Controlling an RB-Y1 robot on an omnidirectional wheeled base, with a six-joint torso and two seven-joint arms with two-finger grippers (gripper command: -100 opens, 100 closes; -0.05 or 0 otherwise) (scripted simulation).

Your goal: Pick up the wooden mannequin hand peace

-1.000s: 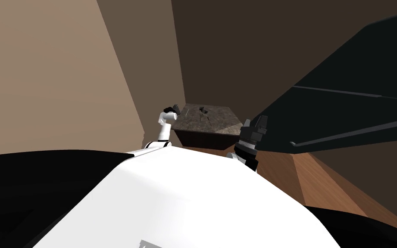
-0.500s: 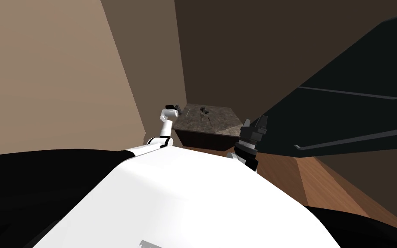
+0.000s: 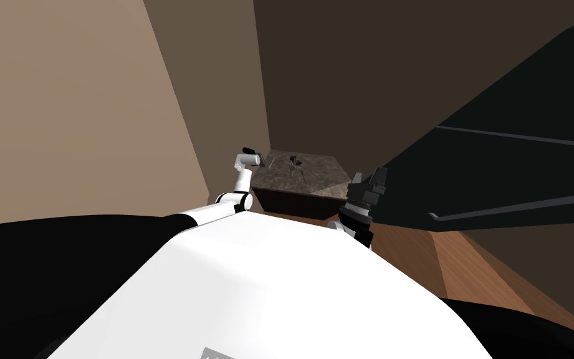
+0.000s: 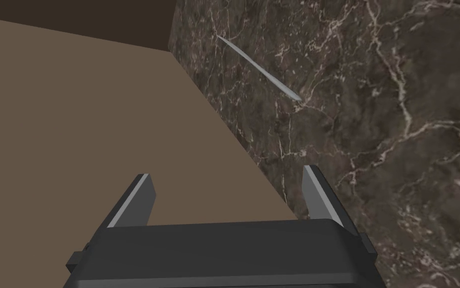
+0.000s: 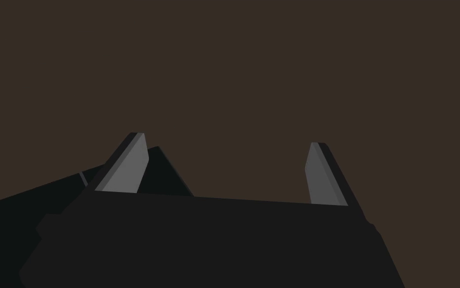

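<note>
left gripper (image 3: 259, 161) hangs over the left edge of the counter (image 3: 316, 177), its two thin fingers spread wide with nothing between them. in the left wrist view the left gripper (image 4: 228, 172) straddles that edge: one finger sits over the dark marbled top of the counter (image 4: 398, 100), the other over the plain brown plane beside the counter. right gripper (image 3: 368, 176) waits off the counter's near right corner. in the right wrist view the right gripper (image 5: 226, 140) is just as wide open and empty.

the mannequin hand (image 3: 293, 162) stands further in on the counter, about the middle of the top and toward its far edge, well apart from the left gripper. a thin grey sliver (image 3: 268, 163) lies on the counter between the two, and the left wrist view shows the grey sliver (image 4: 258, 67) flat on the marbled top beyond the fingers.

i judge the mannequin hand to be light and rigid, with a hard, smooth surface that narrow blades could slide on. its thin upright parts are likely the weak spot, and it may tip if nudged on the slick top of the counter. the best hold looks to be low down, on the palm or wrist where the body is thickest, with the blades closing squarely on its two flatter sides and clear of the prongs.

it looks small, dark and spindly, a short upright stem with thin prongs sticking out. it is drawn almost black rather than wood-coloured, and it is too small to tell which fingers are raised.
</note>
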